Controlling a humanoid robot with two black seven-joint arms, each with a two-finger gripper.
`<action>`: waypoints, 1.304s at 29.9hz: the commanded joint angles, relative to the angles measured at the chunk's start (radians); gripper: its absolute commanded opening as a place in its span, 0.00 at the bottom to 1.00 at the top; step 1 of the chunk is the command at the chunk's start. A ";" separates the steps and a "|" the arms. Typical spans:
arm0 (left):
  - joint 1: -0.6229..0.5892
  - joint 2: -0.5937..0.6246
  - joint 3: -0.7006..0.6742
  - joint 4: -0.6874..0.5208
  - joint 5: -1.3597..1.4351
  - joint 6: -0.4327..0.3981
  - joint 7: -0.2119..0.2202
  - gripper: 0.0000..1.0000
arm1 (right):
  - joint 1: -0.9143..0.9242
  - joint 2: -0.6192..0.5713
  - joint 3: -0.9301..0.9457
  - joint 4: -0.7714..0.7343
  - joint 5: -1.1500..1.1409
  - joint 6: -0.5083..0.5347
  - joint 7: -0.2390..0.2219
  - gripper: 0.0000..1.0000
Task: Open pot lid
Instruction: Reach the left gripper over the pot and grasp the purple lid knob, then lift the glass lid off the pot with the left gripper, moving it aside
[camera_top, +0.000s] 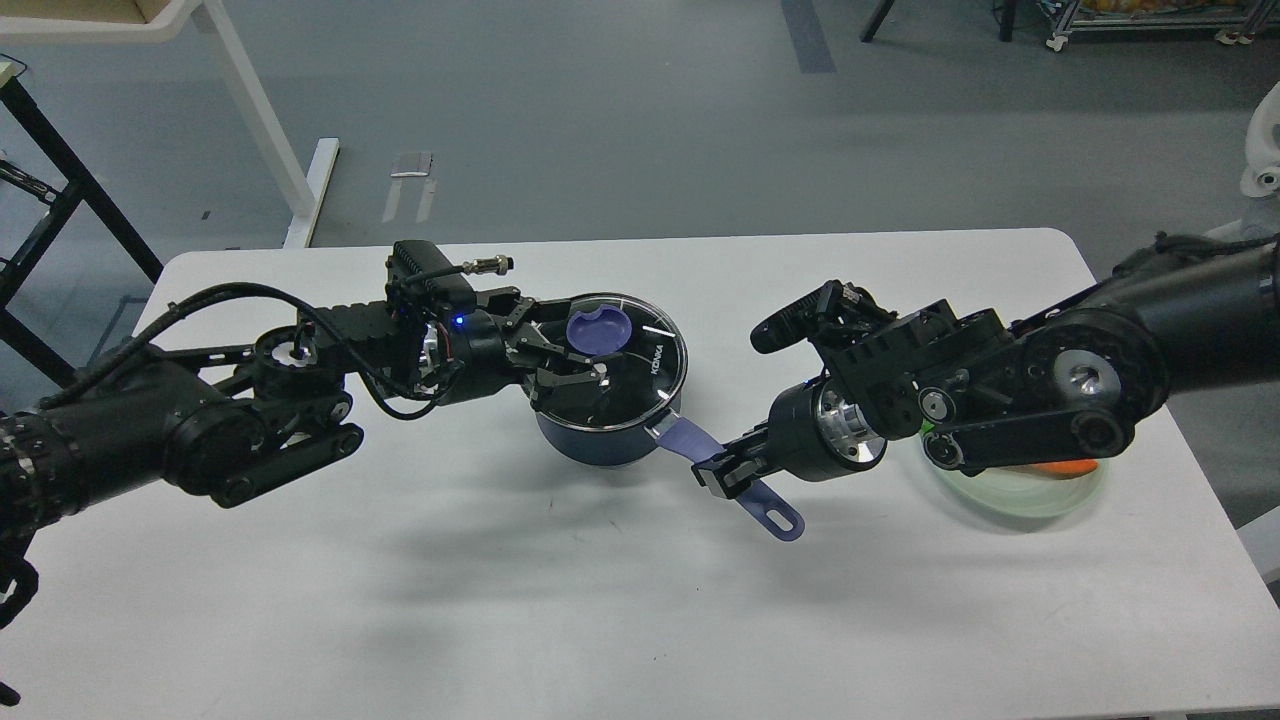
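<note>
The dark navy pot (600, 440) stands mid-table with the glass lid (640, 375) on it. The lid's purple-blue knob (598, 328) shows at its top. My left gripper (583, 350) reaches in from the left and lies low over the lid's left half, its fingers spread, next to the knob; I cannot tell if they touch it. My right gripper (725, 470) is shut on the pot's lavender handle (775, 515), near its middle.
A pale green plate (1020, 495) with something orange on it lies at the right, partly under my right arm. The white table (500, 600) has its far edge just behind the pot. A white frame leg stands on the floor at the far left.
</note>
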 joint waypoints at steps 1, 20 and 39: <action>-0.002 -0.007 0.001 0.003 -0.007 0.003 0.000 0.99 | 0.001 -0.001 0.000 0.000 0.000 0.000 0.001 0.22; -0.003 -0.012 0.002 0.004 -0.008 0.028 -0.006 0.62 | 0.001 0.001 0.001 0.000 0.000 0.006 0.003 0.22; -0.051 0.152 -0.018 -0.013 -0.229 0.028 -0.009 0.47 | 0.000 -0.007 0.000 -0.001 0.000 0.006 0.004 0.22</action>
